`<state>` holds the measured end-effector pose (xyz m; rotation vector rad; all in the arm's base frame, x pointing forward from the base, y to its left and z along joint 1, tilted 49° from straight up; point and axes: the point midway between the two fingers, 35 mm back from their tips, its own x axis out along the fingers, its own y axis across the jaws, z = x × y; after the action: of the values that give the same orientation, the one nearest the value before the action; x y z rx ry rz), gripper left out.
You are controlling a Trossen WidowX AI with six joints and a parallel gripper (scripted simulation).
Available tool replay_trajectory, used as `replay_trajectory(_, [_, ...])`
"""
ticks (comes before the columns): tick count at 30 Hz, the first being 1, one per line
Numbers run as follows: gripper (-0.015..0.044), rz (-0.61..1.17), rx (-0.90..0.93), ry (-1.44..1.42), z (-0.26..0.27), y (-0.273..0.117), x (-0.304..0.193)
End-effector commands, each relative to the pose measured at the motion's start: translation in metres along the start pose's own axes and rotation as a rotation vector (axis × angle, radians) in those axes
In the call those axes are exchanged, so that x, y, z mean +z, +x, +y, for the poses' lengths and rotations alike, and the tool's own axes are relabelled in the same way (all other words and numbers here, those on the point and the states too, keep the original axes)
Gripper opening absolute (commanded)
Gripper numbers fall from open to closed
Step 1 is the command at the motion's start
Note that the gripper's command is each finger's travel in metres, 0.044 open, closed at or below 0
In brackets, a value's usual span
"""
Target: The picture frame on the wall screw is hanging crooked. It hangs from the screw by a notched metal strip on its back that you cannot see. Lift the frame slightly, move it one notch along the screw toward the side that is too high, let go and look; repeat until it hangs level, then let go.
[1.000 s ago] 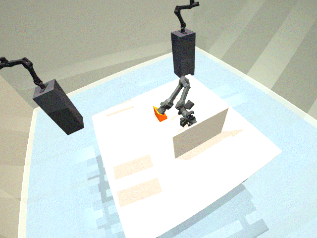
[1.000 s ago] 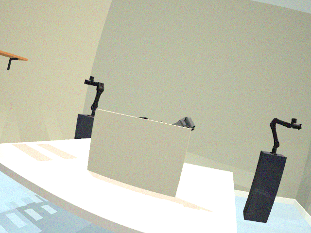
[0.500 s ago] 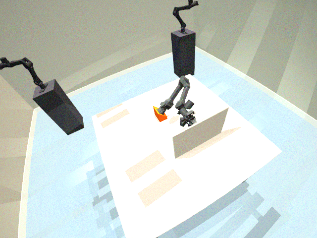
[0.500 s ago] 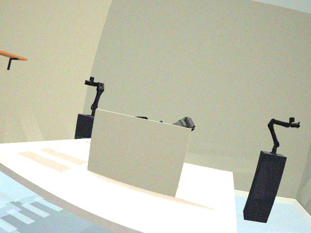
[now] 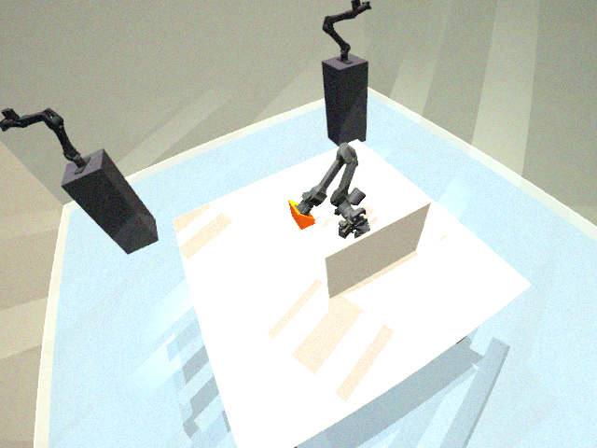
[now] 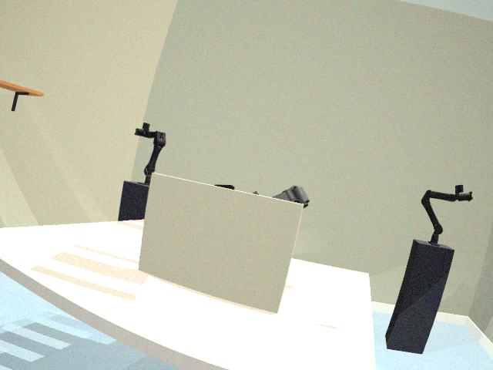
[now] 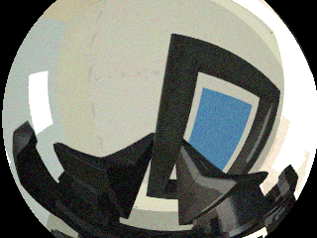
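The picture frame [image 7: 173, 89], dark with a pale inner border and a blue picture [image 7: 220, 124], is in front of the upright panel in the wrist view. My gripper [image 7: 165, 139] [image 5: 354, 227] is shut on the frame's left side bar, low down, with one finger on each side of it. The strong lens curve and slanted view leave the frame's tilt hard to judge. The screw and the notched strip are hidden. In the top and exterior views the panel hides the frame; in the exterior view it also hides the gripper.
The upright panel [image 5: 378, 253] [image 6: 220, 243] stands on the white table [image 5: 260, 385] [image 6: 330, 346]. An orange wedge-shaped block [image 5: 302, 221] is at my arm's base. Two other arms stand on dark pedestals [image 5: 344, 101] [image 5: 110, 203] beyond the table.
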<state>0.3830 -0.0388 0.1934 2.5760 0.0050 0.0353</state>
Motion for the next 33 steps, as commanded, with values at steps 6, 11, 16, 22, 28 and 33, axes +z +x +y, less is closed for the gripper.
replay_trajectory(6, [0.0, 0.0, 0.012, -0.004, 0.0034, 0.0, -0.0005])
replay_trajectory(11, [0.0, 0.0, 0.012, -0.004, 0.0029, 0.0, -0.001])
replay_trajectory(16, [0.0, 0.0, 0.012, -0.004, 0.0028, 0.0, -0.0014])
replay_trajectory(22, [0.0, 0.0, 0.012, -0.004, 0.0041, 0.0, -0.0022])
replay_trajectory(28, [0.0, 0.0, 0.012, -0.004, 0.0026, 0.0, -0.0027])
replay_trajectory(33, [0.0, 0.0, 0.012, -0.004, 0.0032, 0.0, -0.0036])
